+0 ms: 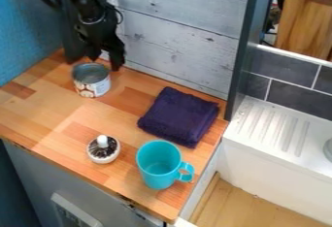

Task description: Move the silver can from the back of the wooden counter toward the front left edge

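Can [91,81]: we see it upper left, upright on its flat base.
Gripper [106,63]: upper left, released, fingers apart near the can.
Knobbed item [104,149]: lower left, knob up.
Mug [157,168]: lower centre, handle rightward.
Cloth [179,116]: centre, folded, so lying flat.

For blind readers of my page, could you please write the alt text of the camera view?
A black robot gripper hangs by an open tin can on a wooden counter. Nearer the camera are a folded dark purple towel, a turquoise mug and a small, round white object.
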Available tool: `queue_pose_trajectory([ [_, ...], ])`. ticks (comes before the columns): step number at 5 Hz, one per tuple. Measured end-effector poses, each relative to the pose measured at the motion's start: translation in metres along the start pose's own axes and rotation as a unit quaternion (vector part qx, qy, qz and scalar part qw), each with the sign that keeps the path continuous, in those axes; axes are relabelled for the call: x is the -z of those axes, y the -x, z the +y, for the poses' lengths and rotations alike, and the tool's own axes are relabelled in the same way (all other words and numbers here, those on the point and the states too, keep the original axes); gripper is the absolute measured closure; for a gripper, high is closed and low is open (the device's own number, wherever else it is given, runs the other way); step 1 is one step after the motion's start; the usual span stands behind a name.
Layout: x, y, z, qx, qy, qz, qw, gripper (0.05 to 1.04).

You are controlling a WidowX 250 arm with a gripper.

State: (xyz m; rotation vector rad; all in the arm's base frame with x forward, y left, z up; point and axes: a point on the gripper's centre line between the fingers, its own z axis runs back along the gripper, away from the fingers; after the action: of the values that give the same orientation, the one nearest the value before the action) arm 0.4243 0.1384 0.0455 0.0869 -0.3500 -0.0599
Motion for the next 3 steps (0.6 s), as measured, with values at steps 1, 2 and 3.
queue_pose_trajectory([
  [1,0.004,-0.001,0.001,0.003,0.006,0.008,0.9999,0.083],
  [2,0.009,-0.002,0.007,0.009,0.012,0.026,0.9995,0.083],
  [3,0.008,0.006,0.021,0.004,-0.006,0.039,0.9992,0.083],
])
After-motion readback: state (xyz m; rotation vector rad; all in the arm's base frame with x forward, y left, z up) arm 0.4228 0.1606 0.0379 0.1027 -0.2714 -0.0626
